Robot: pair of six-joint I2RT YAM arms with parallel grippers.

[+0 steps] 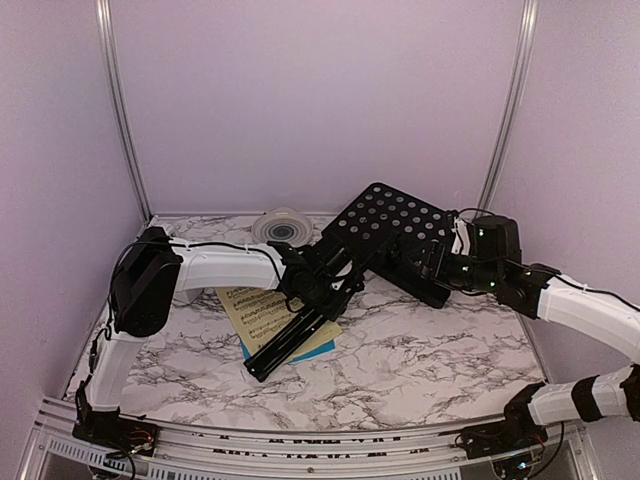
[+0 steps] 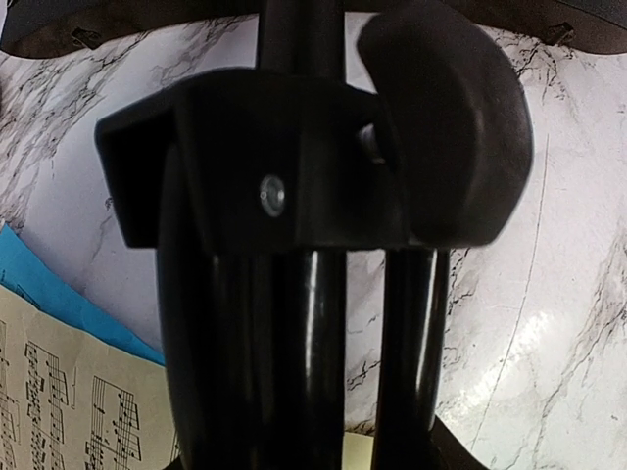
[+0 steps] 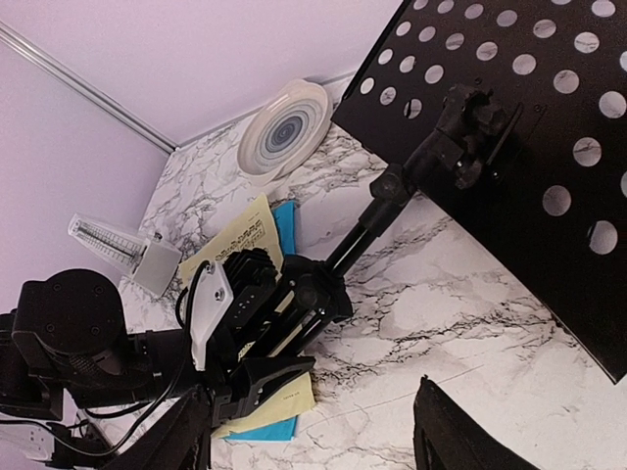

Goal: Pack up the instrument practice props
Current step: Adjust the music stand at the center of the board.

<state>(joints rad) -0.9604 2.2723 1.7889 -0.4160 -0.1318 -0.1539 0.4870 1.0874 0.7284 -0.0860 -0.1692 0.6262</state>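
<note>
The black hole-punched music stand (image 1: 392, 222) lies tilted over the table, its pole running down-left to the folded legs (image 1: 285, 345). My left gripper (image 1: 308, 283) is shut on the stand's folded legs just below the collar block (image 2: 265, 157) and its knob (image 2: 446, 122); the leg tubes (image 2: 294, 362) fill the left wrist view. My right gripper (image 1: 440, 265) is open and empty beside the desk's lower edge (image 3: 509, 186), with bare table between its fingertips (image 3: 186, 431). Yellow sheet music (image 1: 252, 310) lies on a blue page (image 1: 322, 351) under the legs. The white metronome (image 3: 127, 250) stands by the left wall.
A round white ribbed disc (image 1: 282, 225) stands at the back wall, also in the right wrist view (image 3: 284, 117). Lilac walls with metal corner posts (image 1: 120, 110) close in three sides. My left arm (image 1: 215, 268) reaches across the left part of the marble table (image 1: 430, 360).
</note>
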